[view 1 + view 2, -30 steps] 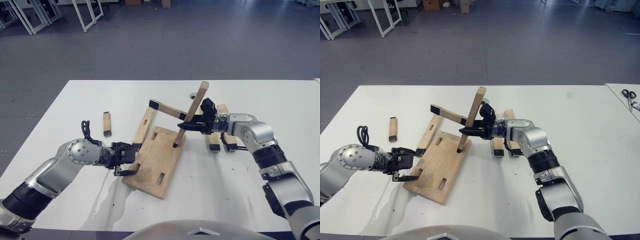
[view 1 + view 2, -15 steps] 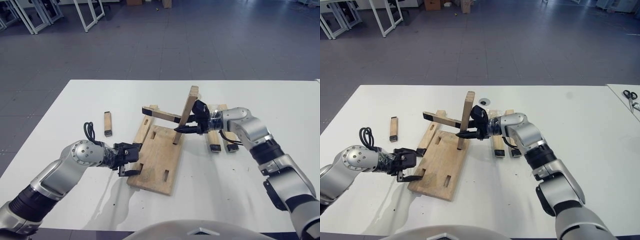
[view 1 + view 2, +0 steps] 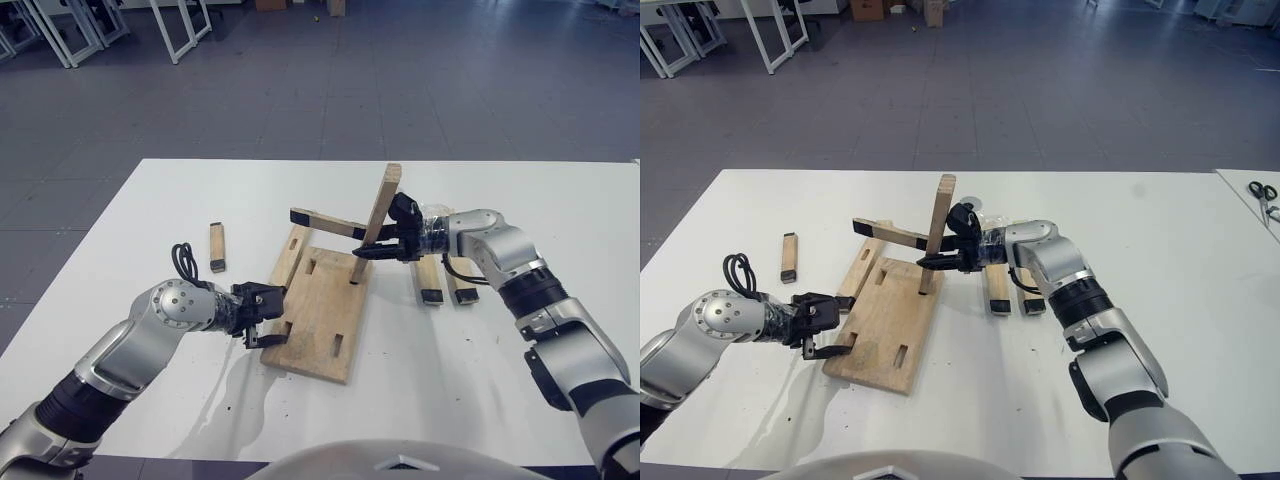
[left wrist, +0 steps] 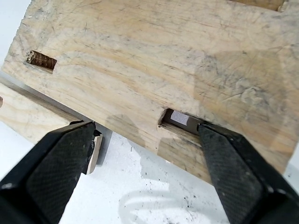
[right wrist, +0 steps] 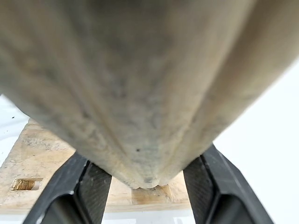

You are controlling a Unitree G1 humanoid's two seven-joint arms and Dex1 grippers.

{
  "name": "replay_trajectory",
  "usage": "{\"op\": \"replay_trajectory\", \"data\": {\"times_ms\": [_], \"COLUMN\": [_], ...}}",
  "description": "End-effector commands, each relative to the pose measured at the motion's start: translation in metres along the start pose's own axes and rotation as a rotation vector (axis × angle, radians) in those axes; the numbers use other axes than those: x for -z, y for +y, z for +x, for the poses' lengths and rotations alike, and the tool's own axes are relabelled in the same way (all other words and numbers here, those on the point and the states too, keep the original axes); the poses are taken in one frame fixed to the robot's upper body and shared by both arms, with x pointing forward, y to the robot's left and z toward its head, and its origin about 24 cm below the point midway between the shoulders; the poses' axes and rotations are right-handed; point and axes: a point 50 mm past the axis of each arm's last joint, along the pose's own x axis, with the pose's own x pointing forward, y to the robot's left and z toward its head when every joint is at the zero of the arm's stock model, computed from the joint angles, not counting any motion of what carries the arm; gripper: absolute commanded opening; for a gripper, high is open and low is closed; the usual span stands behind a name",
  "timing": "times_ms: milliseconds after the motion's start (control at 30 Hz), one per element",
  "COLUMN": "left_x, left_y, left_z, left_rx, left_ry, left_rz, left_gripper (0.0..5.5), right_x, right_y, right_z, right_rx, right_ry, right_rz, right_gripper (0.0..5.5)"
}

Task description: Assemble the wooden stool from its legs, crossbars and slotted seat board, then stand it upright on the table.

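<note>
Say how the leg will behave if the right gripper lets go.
Probably stays standing: the leg has its foot in a slot in the seat board, though the crossbar juts sideways. Looks stiff wood, so unlikely to flex in the right gripper.

we see a grey tiled floor (image 3: 420, 90) stretching away behind. white metal frames (image 3: 175, 25) stand on it at the far left, with a cardboard box (image 3: 862, 9) further along. on a separate white tabletop (image 3: 1276, 228) at the right edge, dark-handled scissors (image 3: 1258, 195) lie flat.
</note>
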Motion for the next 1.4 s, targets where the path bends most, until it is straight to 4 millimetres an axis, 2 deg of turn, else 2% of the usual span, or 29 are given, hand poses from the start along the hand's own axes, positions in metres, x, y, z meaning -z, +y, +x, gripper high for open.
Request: {"op": "replay_trajectory", "data": {"times_ms": [33,133,233,267,300,367,400,467,500,567,633,667,700,733,767,800,867,900,933,967,1067,1133,1200,1233,1267,1300,1367,1400], "left_x": [0.007,0.008,0.009,0.009,0.009,0.009,0.009,0.008,0.006,0.003,0.002,0.002,0.002,0.001,0.002,0.002,0.000,0.000,-0.001,-0.001,-0.001,-0.004,-0.006,-0.006,-0.007,-0.008,-0.015,-0.019], "left_y": [-0.019,-0.022,-0.025,-0.026,-0.028,-0.032,-0.035,-0.040,-0.041,-0.042,-0.043,-0.042,-0.041,-0.041,-0.041,-0.042,-0.042,-0.041,-0.041,-0.042,-0.047,-0.049,-0.051,-0.052,-0.052,-0.052,-0.049,-0.047], "left_z": [0.021,0.023,0.023,0.023,0.023,0.024,0.024,0.025,0.026,0.028,0.029,0.029,0.029,0.029,0.029,0.030,0.031,0.032,0.032,0.032,0.035,0.038,0.039,0.040,0.040,0.039,0.038,0.035], "left_rx": [0.084,0.079,0.074,0.070,0.064,0.046,0.037,0.019,0.010,0.002,0.001,0.000,0.000,0.000,-0.001,-0.001,-0.002,-0.002,-0.003,-0.004,0.000,0.001,-0.005,-0.009,-0.014,-0.025,-0.049,-0.063], "left_ry": [-0.005,-0.007,-0.006,-0.006,-0.007,-0.013,-0.015,-0.028,-0.034,-0.041,-0.041,-0.039,-0.038,-0.037,-0.037,-0.037,-0.041,-0.044,-0.045,-0.046,-0.049,-0.060,-0.068,-0.071,-0.074,-0.082,-0.115,-0.133], "left_rz": [-0.068,-0.077,-0.092,-0.099,-0.107,-0.142,-0.159,-0.198,-0.212,-0.227,-0.229,-0.226,-0.225,-0.224,-0.225,-0.227,-0.226,-0.225,-0.224,-0.225,-0.242,-0.253,-0.263,-0.269,-0.276,-0.284,-0.304,-0.310], "left_gripper": [4.07,4.07,4.07,4.07,4.07,4.07,4.07,4.07,4.07,4.07,4.07,4.07,4.07,4.07,4.07,4.07,4.07,4.07,4.07,4.07,4.07,4.07,4.07,4.07,4.07,4.07,4.07,4.07], "right_x": [0.051,0.038,0.018,0.009,0.001,-0.020,-0.030,-0.061,-0.084,-0.129,-0.179,-0.194,-0.200,-0.189,-0.170,-0.140,-0.061,-0.035,-0.025,-0.030,-0.092,-0.133,-0.156,-0.160,-0.159,-0.146,-0.095,-0.062], "right_y": [-0.011,-0.015,-0.017,-0.019,-0.020,-0.027,-0.028,-0.027,-0.023,-0.012,0.003,0.009,0.012,0.009,0.004,-0.001,0.002,0.007,0.011,0.011,0.008,0.010,0.011,0.010,0.009,0.007,0.008,0.014], "right_z": [-0.018,-0.023,-0.045,-0.057,-0.069,-0.102,-0.113,-0.118,-0.113,-0.101,-0.098,-0.100,-0.099,-0.087,-0.070,-0.049,-0.008,0.000,0.002,0.000,-0.026,-0.056,-0.088,-0.107,-0.121,-0.131,-0.128,-0.122], "right_rx": [0.194,0.217,0.250,0.289,0.332,0.551,0.638,0.787,0.807,0.763,0.704,0.687,0.679,0.683,0.694,0.707,0.715,0.715,0.716,0.712,0.666,0.652,0.683,0.728,0.772,0.852,0.970,1.009], "right_ry": [0.208,0.167,0.136,0.106,0.073,-0.057,-0.119,-0.317,-0.456,-0.704,-0.932,-1.003,-1.033,-0.972,-0.871,-0.733,-0.435,-0.367,-0.350,-0.386,-0.643,-0.825,-0.948,-0.994,-1.021,-0.988,-0.774,-0.638], "right_rz": [0.160,0.157,0.110,0.099,0.094,0.102,0.107,0.122,0.148,0.234,0.265,0.272,0.279,0.305,0.336,0.383,0.503,0.563,0.589,0.599,0.560,0.523,0.484,0.465,0.453,0.422,0.397,0.396], "right_gripper": [2.75,3.32,3.86,4.10,4.10,4.10,3.88,3.66,3.40,3.07,3.04,3.04,3.04,3.04,3.04,3.04,3.04,3.04,3.04,3.04,3.04,3.04,3.04,3.04,3.04,3.04,3.50,3.64]}}
